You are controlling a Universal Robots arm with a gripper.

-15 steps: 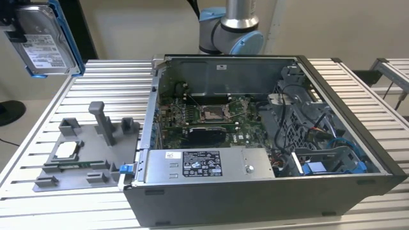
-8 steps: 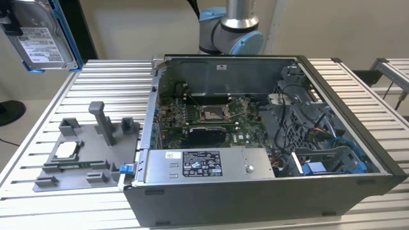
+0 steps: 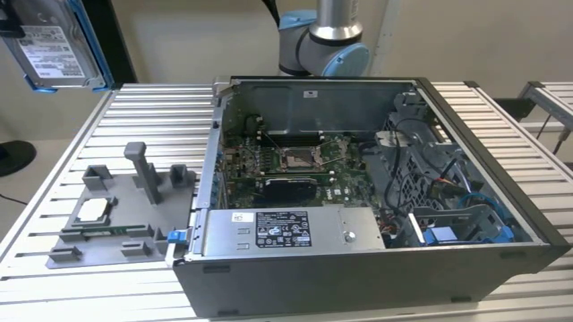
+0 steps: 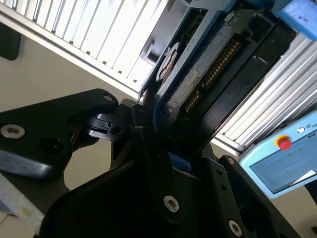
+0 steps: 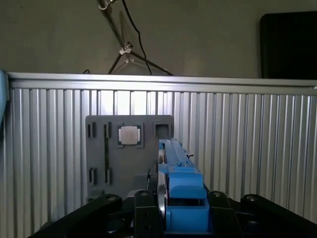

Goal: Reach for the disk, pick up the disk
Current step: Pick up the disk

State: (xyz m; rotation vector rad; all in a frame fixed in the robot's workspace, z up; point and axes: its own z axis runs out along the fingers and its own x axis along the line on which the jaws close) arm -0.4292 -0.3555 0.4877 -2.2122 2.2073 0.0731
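- Exterior view: the disk (image 3: 56, 47) hangs above the table's (image 3: 152, 107) far corner at the exterior view's left, its top cut off.
- Second wrist view: the gripper's (image 4: 148, 130) jaws clamp the disk's edge, its label partly hidden.
- First wrist view: the disk is seen edge-on between the jaws.

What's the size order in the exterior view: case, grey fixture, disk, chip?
1. case
2. grey fixture
3. disk: it seems lifted and nearer the camera, so it probably looks bigger than it is; its place against the fixture is unsure
4. chip
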